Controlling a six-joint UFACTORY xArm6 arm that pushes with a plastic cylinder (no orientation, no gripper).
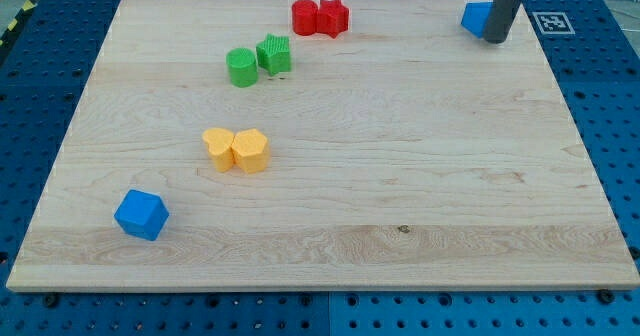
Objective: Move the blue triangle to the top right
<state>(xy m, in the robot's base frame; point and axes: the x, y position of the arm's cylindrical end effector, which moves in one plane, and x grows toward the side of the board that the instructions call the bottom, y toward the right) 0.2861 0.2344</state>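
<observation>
So the blue triangle (476,17) is already sitting up in the top right corner of the bench (400,176), really close to the top edge. My tip (497,39) is touching it on the view's right side, with the rod hiding part of the block.

What could go wrong: there's not much board left up there. If I keep shoving toward the view's top, I reckon the triangle slides straight off the edge onto the blue pegboard (600,96). And since my tip is on its right side, any push from here would likely send it back toward the view's left, away from the corner. A glancing contact could also just spin it.

No claw on this rig, just the rod, so nothing is released or clenched.

Everything else is well apart from the action: two red blocks (320,18) at the top middle, two green blocks (258,60), two yellow blocks (236,149), and a blue cube (141,214) at the bottom left.
</observation>
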